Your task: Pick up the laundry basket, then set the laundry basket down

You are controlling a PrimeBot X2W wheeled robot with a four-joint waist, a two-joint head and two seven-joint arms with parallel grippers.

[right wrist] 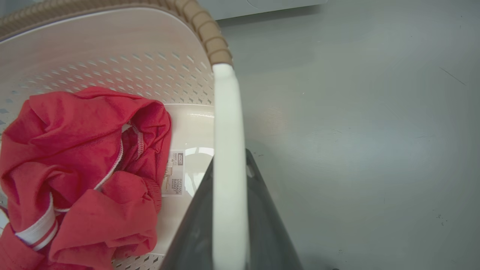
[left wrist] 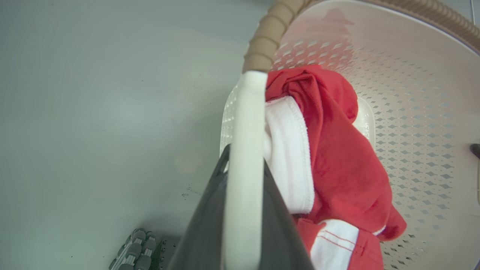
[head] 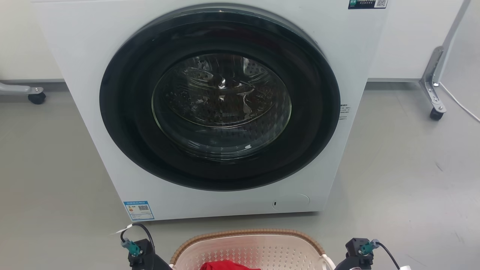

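The laundry basket (head: 247, 235) sits at the bottom middle of the head view, cream-white and perforated with a brown woven rim, just in front of the washing machine. A red and white garment (head: 225, 265) lies inside it. In the left wrist view my left gripper (left wrist: 243, 161) is shut on the basket's white loop handle (left wrist: 245, 112), dark fingers on either side of it, beside the basket wall (left wrist: 412, 93) and the garment (left wrist: 337, 157). My right gripper (right wrist: 228, 161) is likewise shut on the other white handle (right wrist: 227, 112), next to the basket wall (right wrist: 112, 52) and garment (right wrist: 75, 150).
A white front-loading washing machine (head: 93, 56) with a shut round dark door (head: 221, 97) stands directly ahead. Grey floor lies on both sides. A wheeled frame leg (head: 36, 97) is at far left, and a metal stand on a caster (head: 435, 108) with a white cable (head: 461, 105) is at far right.
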